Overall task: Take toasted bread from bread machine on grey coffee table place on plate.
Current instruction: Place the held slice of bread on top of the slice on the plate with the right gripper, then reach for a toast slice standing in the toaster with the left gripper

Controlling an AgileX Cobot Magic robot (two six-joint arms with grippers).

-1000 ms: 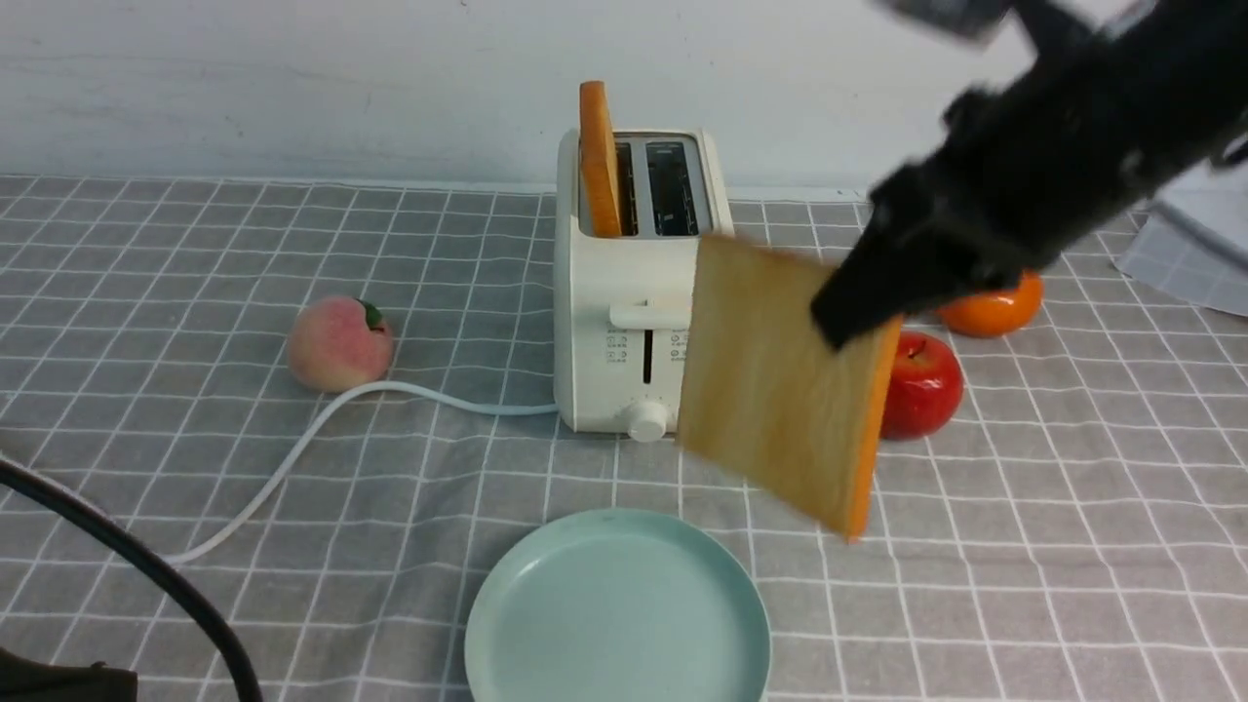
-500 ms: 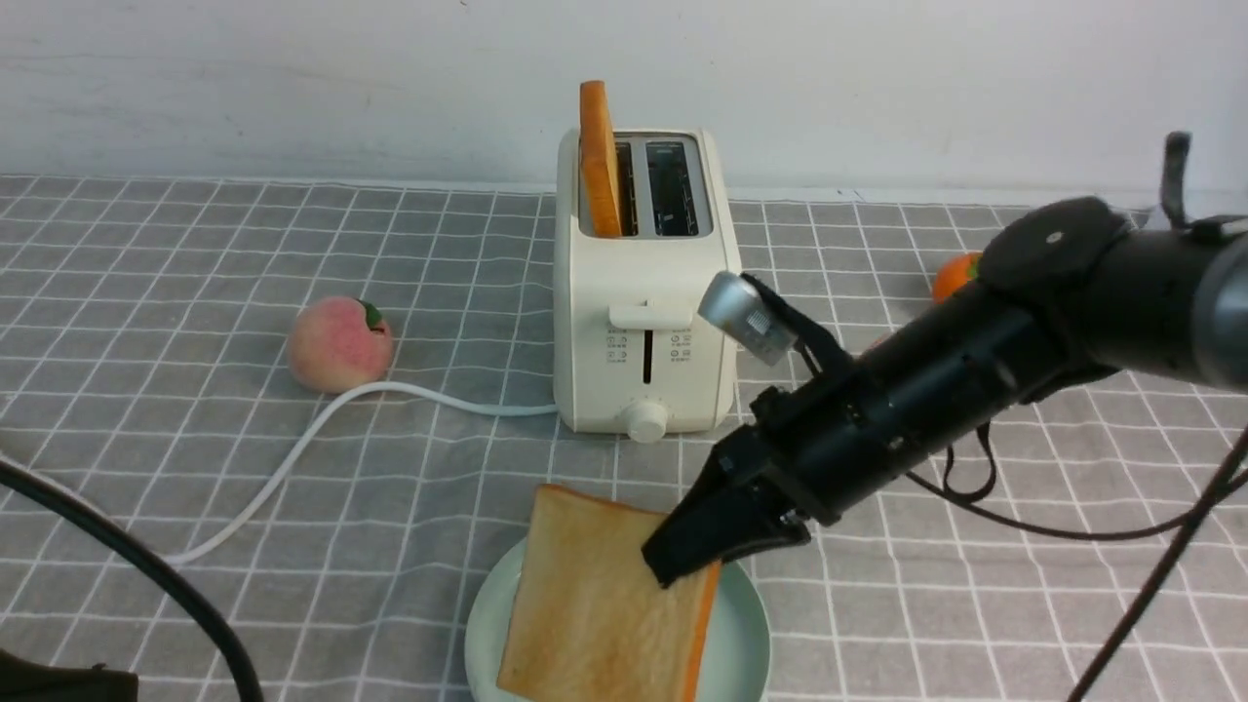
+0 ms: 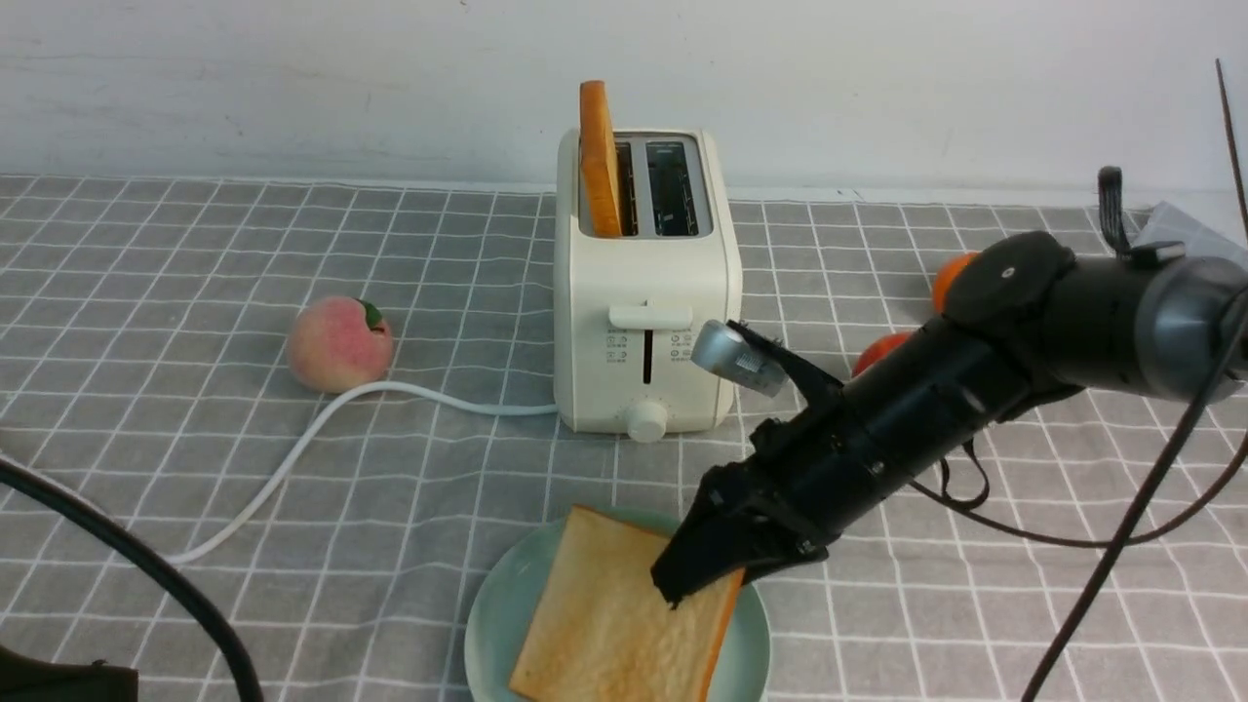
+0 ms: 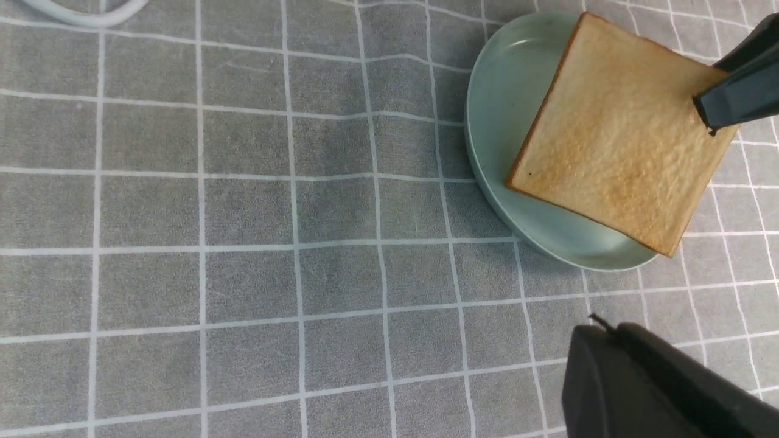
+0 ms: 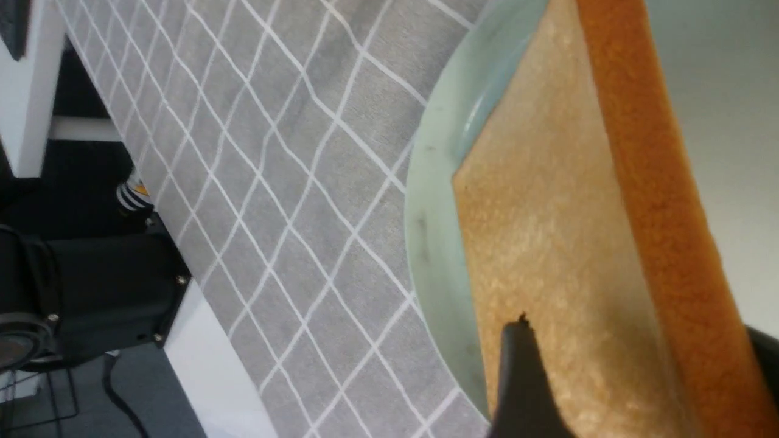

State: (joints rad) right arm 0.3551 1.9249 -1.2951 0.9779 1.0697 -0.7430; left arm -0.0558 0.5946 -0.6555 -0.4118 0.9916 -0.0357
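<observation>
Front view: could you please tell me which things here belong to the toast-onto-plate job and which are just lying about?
Part of the job: toaster; upright slice in its slot; plate; second slice lying on it; right tool.

Just lying about: peach; red apple, partly hidden by the arm; orange.

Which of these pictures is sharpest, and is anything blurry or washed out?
Front view: sharp and evenly lit, with faint shadows by the bread machine and plate. Left wrist view: crisp, the toasted bread and the grid on the grey coffee table clear. Right wrist view: softest, the slice's crust so close it looks fuzzy.
</observation>
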